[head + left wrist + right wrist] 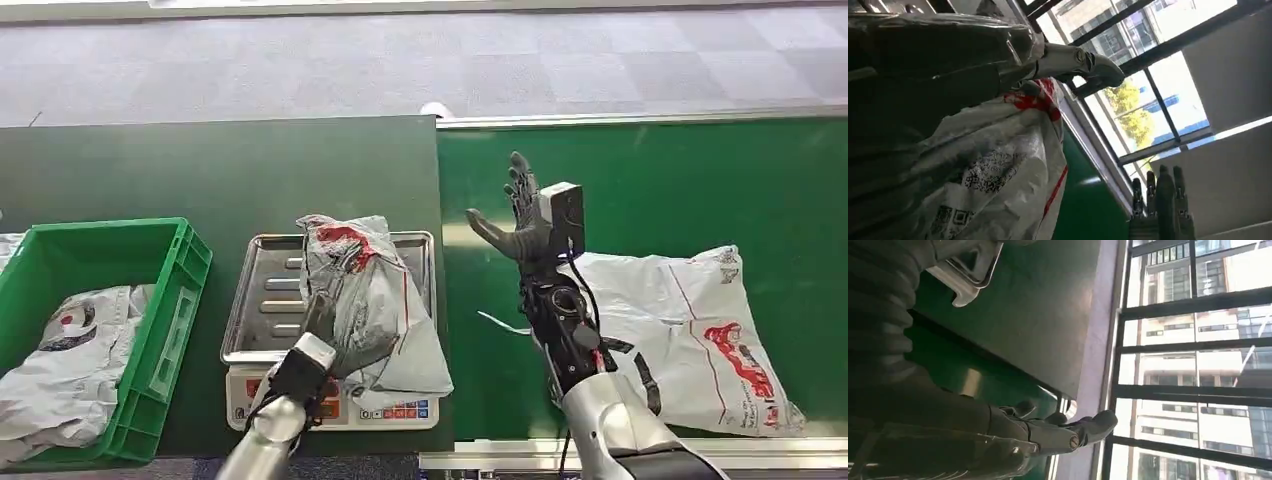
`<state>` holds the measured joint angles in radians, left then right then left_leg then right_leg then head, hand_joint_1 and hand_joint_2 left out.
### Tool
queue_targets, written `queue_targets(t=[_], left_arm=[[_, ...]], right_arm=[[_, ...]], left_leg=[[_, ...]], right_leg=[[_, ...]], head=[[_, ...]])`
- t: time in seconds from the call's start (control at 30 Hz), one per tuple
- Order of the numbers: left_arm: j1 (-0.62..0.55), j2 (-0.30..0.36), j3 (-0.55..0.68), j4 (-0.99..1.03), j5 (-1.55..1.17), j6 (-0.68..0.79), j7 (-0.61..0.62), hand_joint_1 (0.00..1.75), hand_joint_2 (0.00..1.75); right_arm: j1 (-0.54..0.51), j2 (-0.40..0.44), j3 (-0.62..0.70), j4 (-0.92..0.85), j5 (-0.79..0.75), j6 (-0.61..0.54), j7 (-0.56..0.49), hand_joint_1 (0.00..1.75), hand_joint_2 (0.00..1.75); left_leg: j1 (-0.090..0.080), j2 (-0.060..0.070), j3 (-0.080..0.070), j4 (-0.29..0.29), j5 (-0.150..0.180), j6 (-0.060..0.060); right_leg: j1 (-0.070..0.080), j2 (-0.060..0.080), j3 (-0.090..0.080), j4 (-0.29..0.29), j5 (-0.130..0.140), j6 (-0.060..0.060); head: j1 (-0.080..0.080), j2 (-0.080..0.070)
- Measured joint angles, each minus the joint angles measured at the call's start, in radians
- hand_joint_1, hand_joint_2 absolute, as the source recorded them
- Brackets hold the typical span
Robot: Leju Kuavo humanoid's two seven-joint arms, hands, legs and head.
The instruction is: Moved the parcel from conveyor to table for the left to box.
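Observation:
A grey-white parcel (375, 290) with red print lies crumpled on the metal tray (262, 300) of a scale on the dark table. My left hand (335, 345) is open against the parcel's near edge. In the left wrist view the parcel (998, 165) presses against the hand and the thumb (1088, 67) reaches over its top. My right hand (520, 225) is raised over the green conveyor (650, 180), fingers spread and holding nothing. In the right wrist view its fingers (1058, 432) stretch out bare above the belt.
A second, larger parcel (690, 320) lies on the conveyor to the right of my right arm. A green crate (175, 300) with grey parcels (60, 360) stands at the left of the table. The scale's keypad (400, 410) faces the near edge.

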<state>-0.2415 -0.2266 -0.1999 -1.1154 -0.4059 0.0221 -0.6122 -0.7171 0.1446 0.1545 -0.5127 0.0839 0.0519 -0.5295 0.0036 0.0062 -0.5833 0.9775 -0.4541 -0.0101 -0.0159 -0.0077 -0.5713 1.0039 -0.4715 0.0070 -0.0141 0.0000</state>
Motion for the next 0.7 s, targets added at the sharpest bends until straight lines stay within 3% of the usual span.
queue_targets(t=[0.43,0.47,0.5,0.53,0.7], left_arm=[[-0.136,-0.004,-0.048,0.247,-0.156,0.036,0.136,0.0,1.75],[-0.141,-0.004,-0.048,0.257,-0.157,0.036,0.137,0.17,1.75],[-0.146,-0.004,-0.048,0.265,-0.157,0.035,0.137,1.31,1.75],[-0.149,-0.004,-0.048,0.271,-0.157,0.034,0.137,1.64,1.75],[-0.163,-0.004,-0.048,0.296,-0.157,0.037,0.129,1.71,1.75]], right_arm=[[0.0,-0.004,0.0,0.008,0.063,0.002,0.036,0.0,1.75],[0.0,-0.004,0.0,0.008,0.065,0.002,0.037,0.0,1.75],[0.0,-0.004,0.0,0.008,0.067,0.002,0.037,0.0,1.75],[0.0,-0.004,0.0,0.007,0.068,0.002,0.039,0.0,1.75],[0.0,-0.004,0.0,0.008,0.079,0.004,0.045,0.0,1.75]], left_leg=[[0.0,-0.001,0.006,0.0,0.0,0.0],[0.0,-0.001,0.007,0.0,0.0,0.0],[0.0,-0.001,0.008,0.0,0.0,0.0],[0.0,-0.001,0.008,0.0,0.0,0.0],[0.0,-0.001,0.011,-0.001,0.001,0.0]], right_leg=[[0.0,-0.001,0.007,0.0,0.0,0.0],[0.0,-0.001,0.008,0.0,0.0,0.0],[0.0,-0.001,0.009,0.0,0.0,0.0],[0.0,-0.001,0.01,0.0,0.0,0.0],[0.0,-0.002,0.013,0.0,0.0,0.0]], head=[[0.0,0.0],[0.0,0.0],[0.0,0.0],[0.0,0.0],[0.0,0.0]])
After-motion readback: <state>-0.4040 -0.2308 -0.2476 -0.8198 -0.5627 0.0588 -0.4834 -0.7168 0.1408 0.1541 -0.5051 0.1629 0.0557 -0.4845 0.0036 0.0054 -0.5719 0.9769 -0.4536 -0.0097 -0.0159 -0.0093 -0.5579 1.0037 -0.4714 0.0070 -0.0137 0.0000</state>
